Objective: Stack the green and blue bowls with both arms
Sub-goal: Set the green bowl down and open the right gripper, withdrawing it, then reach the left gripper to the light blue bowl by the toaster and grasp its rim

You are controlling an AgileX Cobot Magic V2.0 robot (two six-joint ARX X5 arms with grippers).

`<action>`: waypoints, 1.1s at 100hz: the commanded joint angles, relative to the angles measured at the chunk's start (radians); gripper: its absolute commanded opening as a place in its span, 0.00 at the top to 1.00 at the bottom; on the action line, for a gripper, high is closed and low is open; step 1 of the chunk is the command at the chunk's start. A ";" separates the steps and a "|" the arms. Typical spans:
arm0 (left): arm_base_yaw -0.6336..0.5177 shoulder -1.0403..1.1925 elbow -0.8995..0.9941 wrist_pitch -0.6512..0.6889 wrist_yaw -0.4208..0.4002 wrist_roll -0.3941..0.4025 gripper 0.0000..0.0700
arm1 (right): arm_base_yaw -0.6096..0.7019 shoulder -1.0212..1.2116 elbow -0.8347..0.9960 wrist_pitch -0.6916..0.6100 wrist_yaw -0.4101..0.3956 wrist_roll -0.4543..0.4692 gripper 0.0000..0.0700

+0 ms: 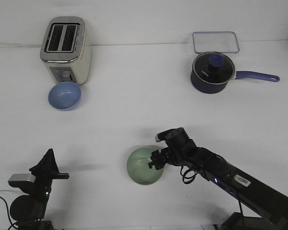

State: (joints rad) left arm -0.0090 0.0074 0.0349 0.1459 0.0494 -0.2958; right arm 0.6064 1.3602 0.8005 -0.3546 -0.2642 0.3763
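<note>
The pale green bowl [140,167] sits upright on the white table, near the front centre. My right gripper [155,161] is at the bowl's right rim, its fingers straddling or touching the edge; I cannot tell whether they are closed on it. The light blue bowl [65,95] sits upright at the far left, just in front of the toaster, with nothing in it. My left gripper [49,155] is at the front left, far from both bowls, its fingers drawn together to a point and holding nothing.
A cream and silver toaster [66,48] stands at the back left, right behind the blue bowl. A dark navy lidded saucepan [212,73] with its handle pointing right stands at the back right. A clear rectangular container [215,42] lies behind it.
</note>
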 commanded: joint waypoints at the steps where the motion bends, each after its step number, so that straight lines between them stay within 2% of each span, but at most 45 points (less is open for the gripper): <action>1: 0.001 0.002 0.020 0.002 -0.005 -0.128 0.98 | -0.018 -0.062 0.039 0.014 0.002 -0.034 0.56; 10: 0.002 0.013 0.070 -0.037 -0.010 -0.142 0.98 | -0.069 -0.165 0.045 0.016 0.005 -0.060 0.56; 26: 0.002 0.156 0.226 -0.156 -0.087 -0.151 0.98 | -0.183 -0.345 0.045 0.009 0.039 -0.142 0.56; 41: 0.004 0.425 0.399 -0.159 -0.087 -0.126 0.98 | -0.275 -0.473 0.035 -0.014 0.082 -0.193 0.56; 61: 0.032 0.869 0.676 -0.230 -0.055 -0.088 0.97 | -0.309 -0.605 -0.050 -0.036 0.084 -0.212 0.56; 66: 0.042 0.978 0.744 -0.257 -0.033 -0.085 0.86 | -0.309 -0.627 -0.082 -0.036 0.083 -0.209 0.56; 69: 0.048 1.040 0.781 -0.265 -0.019 -0.085 0.73 | -0.309 -0.639 -0.103 -0.036 0.082 -0.206 0.56; 77: 0.058 1.182 0.867 -0.276 0.013 -0.084 0.26 | -0.309 -0.661 -0.156 -0.035 0.081 -0.191 0.56; 81: 0.063 1.246 0.907 -0.276 0.023 -0.081 0.12 | -0.309 -0.668 -0.180 -0.035 0.080 -0.185 0.56; 84: 0.068 1.289 0.934 -0.277 0.027 -0.080 0.10 | -0.309 -0.673 -0.195 -0.035 0.079 -0.182 0.56; 110: 0.103 1.603 1.148 -0.295 0.030 -0.051 0.11 | -0.309 -0.680 -0.247 -0.045 0.073 -0.182 0.56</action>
State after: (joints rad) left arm 0.0845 1.5448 1.1351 -0.1402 0.0780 -0.3672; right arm 0.2943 0.6807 0.5522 -0.4095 -0.1871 0.1871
